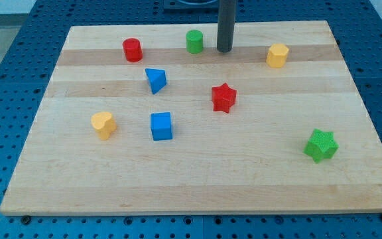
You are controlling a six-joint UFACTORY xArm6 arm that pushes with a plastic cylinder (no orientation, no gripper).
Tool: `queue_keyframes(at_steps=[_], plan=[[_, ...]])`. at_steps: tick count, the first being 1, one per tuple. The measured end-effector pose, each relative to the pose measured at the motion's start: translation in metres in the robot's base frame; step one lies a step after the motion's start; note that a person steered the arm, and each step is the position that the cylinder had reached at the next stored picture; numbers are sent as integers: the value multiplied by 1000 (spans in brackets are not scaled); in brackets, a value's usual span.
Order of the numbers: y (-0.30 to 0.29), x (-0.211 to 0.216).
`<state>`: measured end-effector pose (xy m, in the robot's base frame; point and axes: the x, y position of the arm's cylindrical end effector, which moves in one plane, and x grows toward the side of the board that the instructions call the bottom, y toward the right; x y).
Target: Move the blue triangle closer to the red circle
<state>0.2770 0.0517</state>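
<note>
Taking the blue triangle [155, 80] as landmark: nearest the view's bottom lie the green star [321, 145], far to its right and below, then the yellow heart [103, 125] and blue cube [161, 126] below it. The red star [223, 97] sits right of it. The red circle [132, 50] stands up-left, apart, so the push looks undone. My tip [225, 50], a bare rod with no pincer, stands up-right of the triangle, beside the green cylinder [194, 41].

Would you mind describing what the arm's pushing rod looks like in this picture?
Only a straight, smooth, dark grey cylindrical rod shows, entering from the view's top. My tip ends flat and blunt, with no markings or cables visible. It stands just to the right of the green cylinder.
</note>
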Motion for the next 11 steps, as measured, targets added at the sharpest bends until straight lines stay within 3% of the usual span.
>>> queue_keyframes(at_steps=[1,2,5,8,11], plan=[[-17,12],[-75,62],[-84,114],[-148,114],[-129,116]])
